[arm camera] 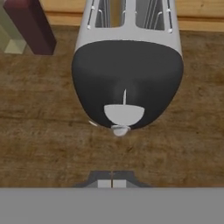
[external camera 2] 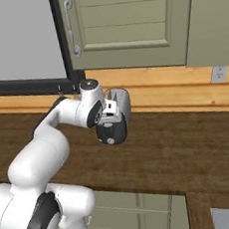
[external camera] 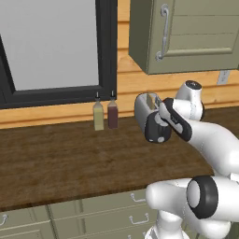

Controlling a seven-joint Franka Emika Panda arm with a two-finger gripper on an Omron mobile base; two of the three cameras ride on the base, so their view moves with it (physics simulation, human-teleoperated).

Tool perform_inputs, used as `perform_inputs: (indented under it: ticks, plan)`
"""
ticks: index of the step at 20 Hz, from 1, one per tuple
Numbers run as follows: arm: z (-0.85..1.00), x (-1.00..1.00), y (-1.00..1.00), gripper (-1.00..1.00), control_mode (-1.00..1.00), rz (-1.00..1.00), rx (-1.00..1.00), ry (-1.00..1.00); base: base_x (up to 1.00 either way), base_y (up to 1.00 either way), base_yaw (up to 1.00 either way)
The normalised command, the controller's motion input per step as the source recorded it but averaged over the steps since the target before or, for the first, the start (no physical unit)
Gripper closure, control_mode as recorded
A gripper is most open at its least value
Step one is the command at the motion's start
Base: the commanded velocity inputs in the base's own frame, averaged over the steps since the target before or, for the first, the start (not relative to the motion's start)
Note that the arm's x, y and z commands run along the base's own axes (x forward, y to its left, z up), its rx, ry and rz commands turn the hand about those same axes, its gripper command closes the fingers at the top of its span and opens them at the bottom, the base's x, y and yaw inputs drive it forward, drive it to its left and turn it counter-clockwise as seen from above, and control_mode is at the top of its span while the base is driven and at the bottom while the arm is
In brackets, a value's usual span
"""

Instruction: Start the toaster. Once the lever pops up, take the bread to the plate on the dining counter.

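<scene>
1. Nearest, the gripper shows at the bottom of the hand view with its two dark tips pressed together, no gap between them and nothing held; it hangs over bare wood just short of the toaster's black end.
2. From the left base view, the white arm reaches in from the lower right, its hand hard up against the front end of the toaster.
3. Just beyond the tips, the lever juts out as a pale half-round piece low on the black end panel, above a small pale knob, and is apart from the tips.
4. Behind that panel, the silver body runs away from the hand, its two top slots open to the camera; whether bread sits in them cannot be told.
5. The toaster stands on the dark wood table, which has sage-green drawers under its front edge.
6. Farther back and left, an olive bottle and a dark red bottle stand side by side at the wall, near the toaster.
7. Above them are a black-framed window and a green wall cabinet.
</scene>
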Motion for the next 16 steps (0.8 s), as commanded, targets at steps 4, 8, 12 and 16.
perform_inputs:
  ticks: [4, 8, 12, 16]
  plan:
    - [-0.08, 0.21, 0.00, 1.00, -1.00, 0.00, 0.01, 0.00, 0.00, 0.00, 0.00]
    - [-0.04, 0.23, 0.00, 1.00, -1.00, 0.00, 0.02, 0.00, 0.00, 0.00, 0.00]
    - [-0.07, 0.13, -0.01, 1.00, -1.00, 0.00, 0.02, 0.00, 0.00, 0.00, 0.00]
    - [-0.12, 0.07, -0.02, 1.00, -1.00, 0.00, 0.01, 0.00, 0.00, 0.00, 0.00]
